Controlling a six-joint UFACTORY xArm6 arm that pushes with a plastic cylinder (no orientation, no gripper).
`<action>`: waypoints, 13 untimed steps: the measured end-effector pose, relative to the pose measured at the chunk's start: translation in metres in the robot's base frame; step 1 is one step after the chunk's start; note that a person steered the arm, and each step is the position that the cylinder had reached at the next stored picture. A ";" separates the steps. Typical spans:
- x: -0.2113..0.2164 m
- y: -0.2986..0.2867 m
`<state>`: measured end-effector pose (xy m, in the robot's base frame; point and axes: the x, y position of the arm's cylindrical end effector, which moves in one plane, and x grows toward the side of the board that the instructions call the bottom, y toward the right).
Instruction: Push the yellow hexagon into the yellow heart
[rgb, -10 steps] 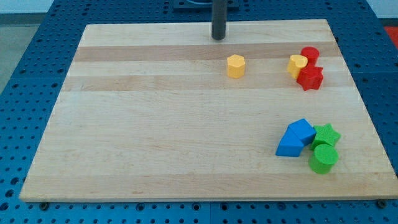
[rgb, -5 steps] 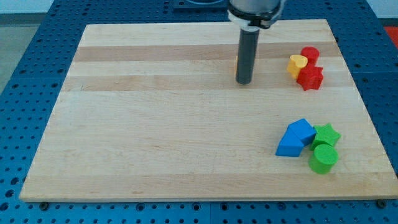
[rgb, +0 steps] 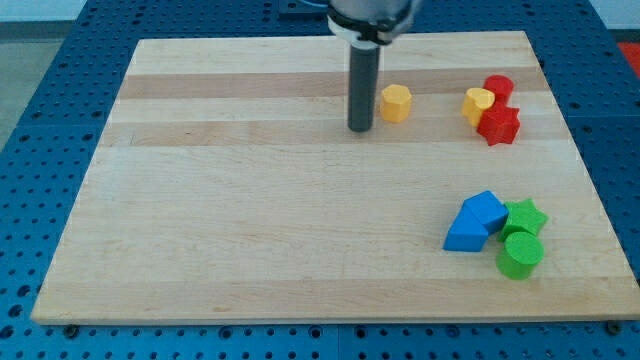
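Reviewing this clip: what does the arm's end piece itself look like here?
A straight, smooth, dark grey-black cylindrical rod, my tip cut flat at its lower end. At the view's top it enters a wider dark round collar with a pale ring beneath. No cables or markings show.

Yellow hexagon (rgb: 396, 102), yellow heart (rgb: 477, 103), dark rod (rgb: 361, 88)

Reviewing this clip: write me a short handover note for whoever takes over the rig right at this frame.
My tip sits on the board just to the view's left of the yellow hexagon, slightly lower, with a small gap.
The yellow heart lies to the view's right, against the red blocks.
Done: tip placed behind the hexagon, on the side away from the heart.
Left: push the hexagon toward the view's right until it meets the heart; they are clearly apart.
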<state>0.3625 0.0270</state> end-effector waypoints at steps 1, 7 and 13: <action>-0.050 0.003; -0.067 0.002; -0.030 0.028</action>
<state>0.3320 0.0555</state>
